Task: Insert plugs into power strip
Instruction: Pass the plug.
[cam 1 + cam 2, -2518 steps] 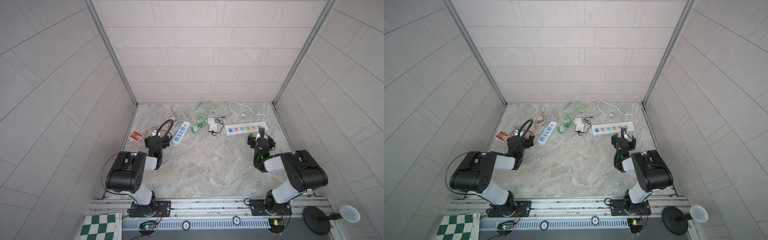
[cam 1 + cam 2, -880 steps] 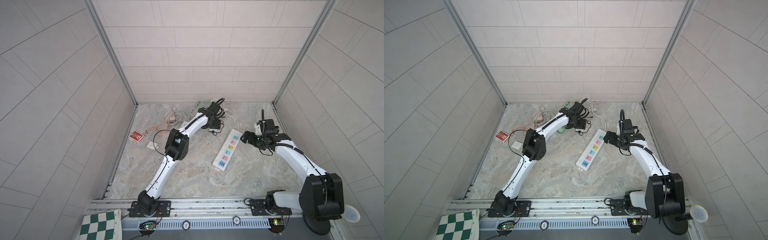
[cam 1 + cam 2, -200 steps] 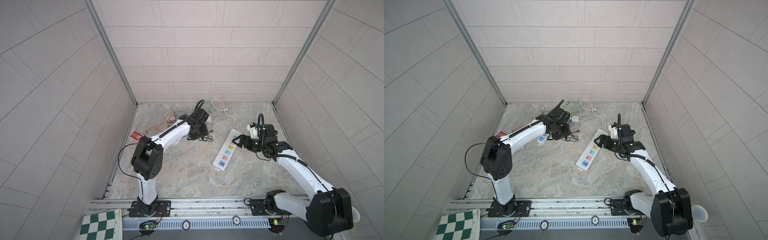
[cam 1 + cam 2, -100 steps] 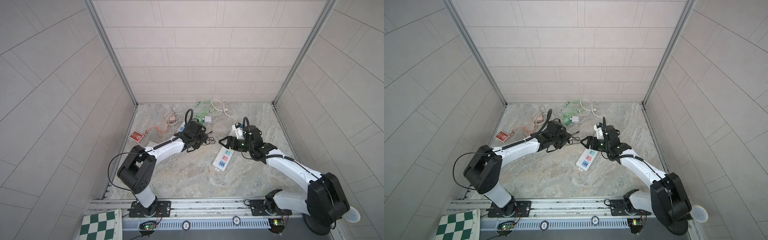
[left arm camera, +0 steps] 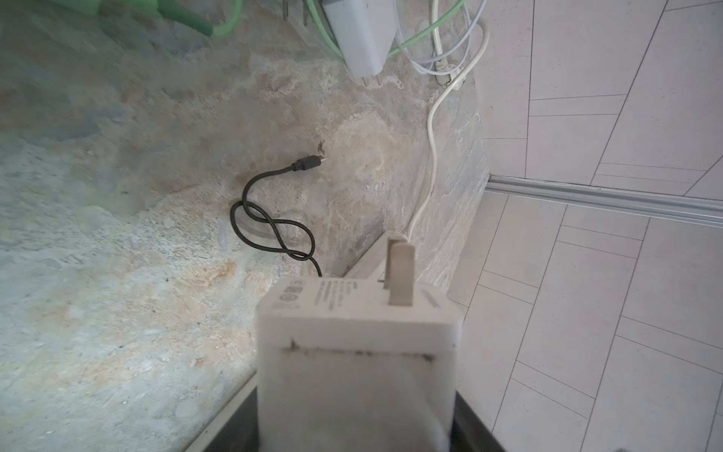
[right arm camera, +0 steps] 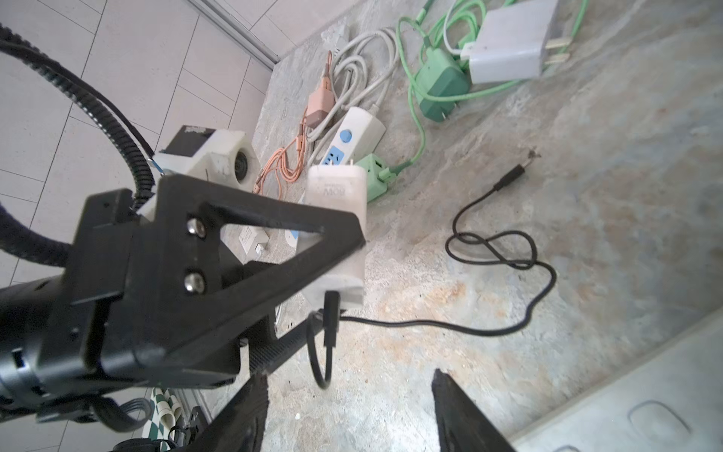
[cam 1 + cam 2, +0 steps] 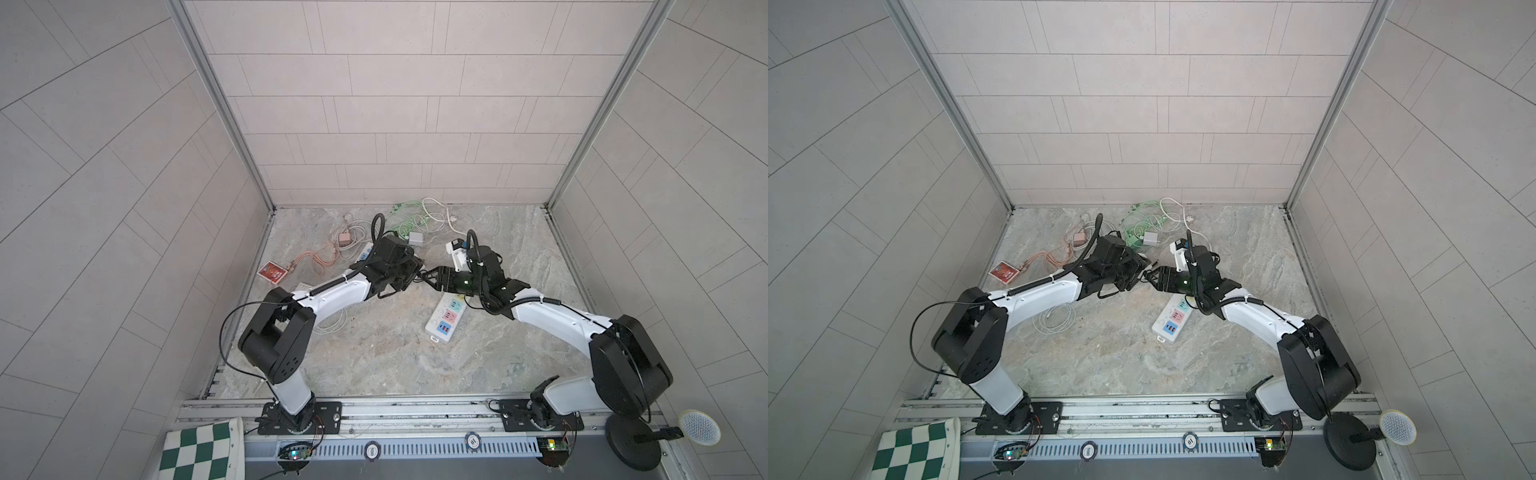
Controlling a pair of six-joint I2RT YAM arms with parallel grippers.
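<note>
Grey marbled stone floor carries everything in both top views. Near its middle the left gripper and the right gripper face each other, tips close together; from above, what the left one holds cannot be made out. A long white power strip with coloured sockets lies slantwise on the floor right of centre, its far part hidden under the right wrist. From the left wrist, a white boxy charger adapter fills the space between the jaws, gripped by its sides. Its flat prongs point away from the gripper, and a thin black cable lies looped on the stone beyond. From the right wrist, the left gripper's black fingers are clamped on that adapter, with the black cable plugged into its end and trailing to the floor. The right gripper's own jaws stand well apart with nothing gripped, and a loop of the cable hangs just ahead of their tips. Farther off lie a small mint green adapter, a darker green adapter and a second white adapter among green and white cords.
</note>
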